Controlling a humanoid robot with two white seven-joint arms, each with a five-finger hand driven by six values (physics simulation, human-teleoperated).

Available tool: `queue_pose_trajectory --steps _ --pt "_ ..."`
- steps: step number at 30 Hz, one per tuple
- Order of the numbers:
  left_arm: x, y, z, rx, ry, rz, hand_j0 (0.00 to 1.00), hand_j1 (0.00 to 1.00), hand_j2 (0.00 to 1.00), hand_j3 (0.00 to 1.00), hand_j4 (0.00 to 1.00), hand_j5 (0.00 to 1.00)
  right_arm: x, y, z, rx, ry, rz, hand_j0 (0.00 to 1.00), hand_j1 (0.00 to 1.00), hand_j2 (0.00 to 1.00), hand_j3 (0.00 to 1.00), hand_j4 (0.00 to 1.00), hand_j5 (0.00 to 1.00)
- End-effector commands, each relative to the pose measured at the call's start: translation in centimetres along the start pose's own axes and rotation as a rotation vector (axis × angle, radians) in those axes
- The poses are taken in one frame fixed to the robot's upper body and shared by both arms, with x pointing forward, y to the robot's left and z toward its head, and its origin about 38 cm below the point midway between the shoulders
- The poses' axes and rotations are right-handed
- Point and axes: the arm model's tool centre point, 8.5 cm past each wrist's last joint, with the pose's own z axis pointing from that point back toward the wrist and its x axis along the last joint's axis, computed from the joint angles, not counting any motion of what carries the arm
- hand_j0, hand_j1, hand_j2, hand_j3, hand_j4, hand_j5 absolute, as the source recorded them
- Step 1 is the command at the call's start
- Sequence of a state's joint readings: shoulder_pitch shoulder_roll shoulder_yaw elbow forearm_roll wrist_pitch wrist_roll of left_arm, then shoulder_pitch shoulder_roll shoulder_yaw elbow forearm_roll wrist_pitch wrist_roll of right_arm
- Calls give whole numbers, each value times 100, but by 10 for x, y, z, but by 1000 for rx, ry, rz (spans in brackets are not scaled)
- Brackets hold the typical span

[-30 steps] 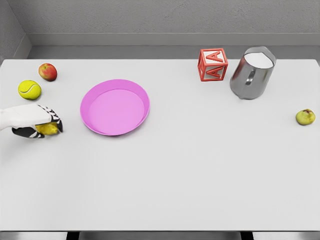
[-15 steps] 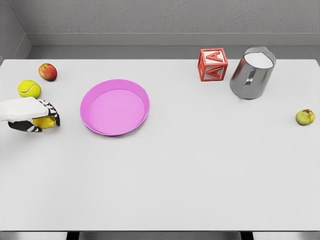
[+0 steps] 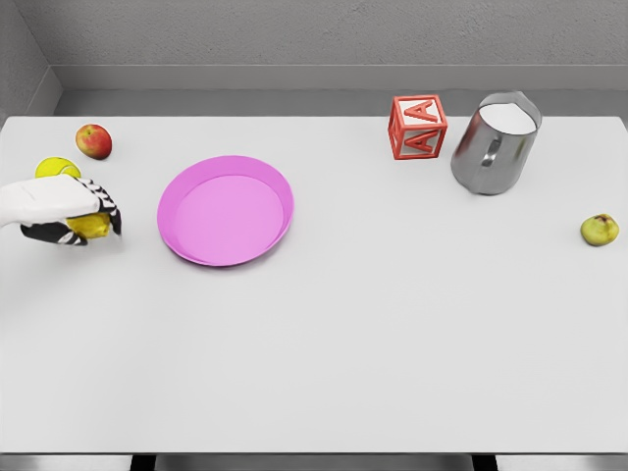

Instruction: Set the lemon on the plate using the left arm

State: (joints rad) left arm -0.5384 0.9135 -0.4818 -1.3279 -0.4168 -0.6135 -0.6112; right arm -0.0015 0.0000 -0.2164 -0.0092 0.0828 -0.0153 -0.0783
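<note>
Left hand (image 3: 71,218) at far left of counter (image 3: 373,334), fingers wrapped round lemon (image 3: 91,226), which sits inside grasp, left of plate (image 3: 226,210) and apart from it. Lemon looks lifted off surface; hard to confirm. Advice: carry rightward with grip firm, clear rim, lower over plate centre before release. Tennis ball (image 3: 54,168) partly hidden behind hand. Counter plain white, grey wall behind.

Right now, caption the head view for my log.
Left hand grips the lemon beside the pink plate.
</note>
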Motion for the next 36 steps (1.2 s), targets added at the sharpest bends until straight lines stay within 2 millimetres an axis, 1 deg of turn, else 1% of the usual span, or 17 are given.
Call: queue_pose_trajectory --steps 1,3,7,10,13,14,16,17,19,20,31,36 --pt "0 2 0 7 0 4 52 52 52 52 52 52 0 0 0 0 0 0 100 100 100 100 100 100" --pt "1 2 -1 11 -4 5 53 53 53 53 53 53 0 0 0 0 0 0 100 100 100 100 100 100" --pt "13 10 -20 43 -46 6 53 53 53 53 53 53 -2 0 0 0 3 0 100 100 100 100 100 100" --pt "18 16 -28 62 -63 4 53 53 53 53 53 53 0 0 0 0 0 0 100 100 100 100 100 100" --pt "19 19 -29 68 -65 0 53 53 53 53 53 53 0 0 0 0 0 0 100 100 100 100 100 100" --pt "19 24 -29 78 -67 -5 53 53 53 53 53 53 0 0 0 0 0 0 100 100 100 100 100 100" --pt "20 24 -32 80 -69 -4 53 53 53 53 53 53 0 0 0 0 0 0 100 100 100 100 100 100" --pt "23 24 -37 82 -79 -5 53 53 53 53 53 53 0 0 0 0 0 0 100 100 100 100 100 100" --pt "25 27 -38 88 -84 -7 53 53 53 53 53 53 0 0 0 0 1 0 100 100 100 100 100 100" --pt "28 30 -43 98 -94 -7 53 53 53 53 53 53 0 0 0 0 0 0 100 100 100 100 100 100" --pt "43 39 -62 131 -137 -7 53 53 53 53 53 53 0 0 0 0 0 0 100 100 100 100 100 100" --pt "55 43 -76 147 -168 -9 53 53 53 53 53 53 0 0 0 0 0 0 100 100 100 100 100 100"
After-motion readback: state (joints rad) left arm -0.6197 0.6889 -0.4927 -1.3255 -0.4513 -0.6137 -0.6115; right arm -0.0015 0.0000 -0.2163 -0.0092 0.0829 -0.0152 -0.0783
